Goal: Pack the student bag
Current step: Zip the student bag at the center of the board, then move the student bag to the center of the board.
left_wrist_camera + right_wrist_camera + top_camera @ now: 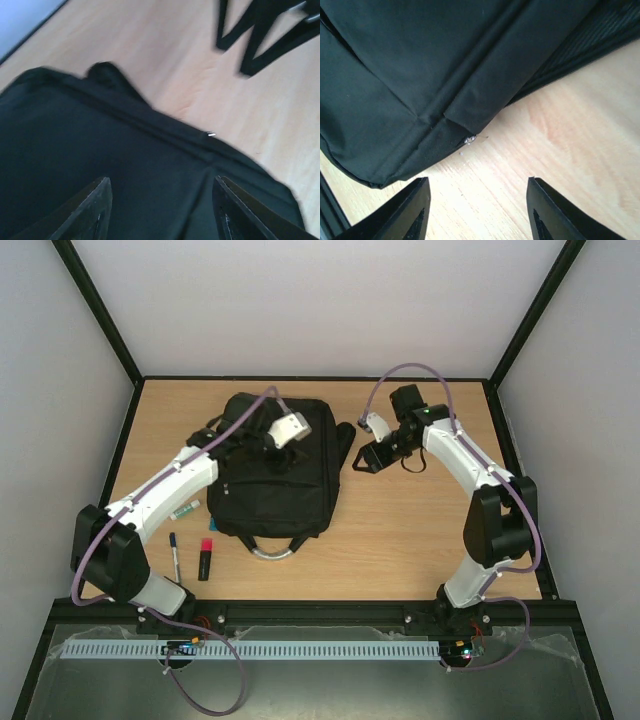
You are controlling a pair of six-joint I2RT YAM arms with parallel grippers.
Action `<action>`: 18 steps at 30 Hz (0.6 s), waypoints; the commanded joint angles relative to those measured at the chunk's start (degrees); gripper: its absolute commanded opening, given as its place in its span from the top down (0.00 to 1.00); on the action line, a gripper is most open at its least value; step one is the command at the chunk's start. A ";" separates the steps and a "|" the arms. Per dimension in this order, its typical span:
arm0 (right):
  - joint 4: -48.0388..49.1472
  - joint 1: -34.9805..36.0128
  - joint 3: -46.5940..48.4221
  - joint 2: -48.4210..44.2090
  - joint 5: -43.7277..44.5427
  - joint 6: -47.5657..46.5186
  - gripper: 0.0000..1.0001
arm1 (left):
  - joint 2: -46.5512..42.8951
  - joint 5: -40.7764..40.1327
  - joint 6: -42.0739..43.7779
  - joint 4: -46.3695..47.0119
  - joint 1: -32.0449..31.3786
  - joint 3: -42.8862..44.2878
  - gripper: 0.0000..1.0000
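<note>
Black fabric identifies the student bag [285, 480], which lies flat on the wooden table [410, 540], left of centre, with its silver-grey handle loop [272, 552] toward the arm bases. The left gripper [272, 448] hovers over the bag's far half, jaws wide apart and empty. The right gripper [362, 458] sits at the bag's right edge beside a shoulder strap [345, 445], also spread wide and holding nothing. No compartment looks open, so the step in hand is judged to be unzipping. A small metal zip pull [469, 140] shows just ahead of the right fingers. Lower these squarely over it, close on the pull only, and avoid the fabric fold. Press the left gripper onto the panel so the bag does not slide. A pen [175, 555], red highlighter [205, 558] and marker [185, 509] lie beside the bag.
</note>
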 commanded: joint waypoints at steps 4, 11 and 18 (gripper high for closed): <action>-5.10 -0.36 13.74 -5.94 6.45 -3.16 0.33 | -1.82 -6.35 -10.28 2.57 14.49 -0.67 0.33; 3.54 -0.32 15.36 -5.15 7.39 7.69 0.01 | 2.97 -5.62 -20.78 0.71 30.37 -0.75 0.13; 2.15 1.69 13.41 -2.90 1.96 6.41 0.00 | 12.06 0.38 -26.06 -0.26 40.49 -0.01 0.17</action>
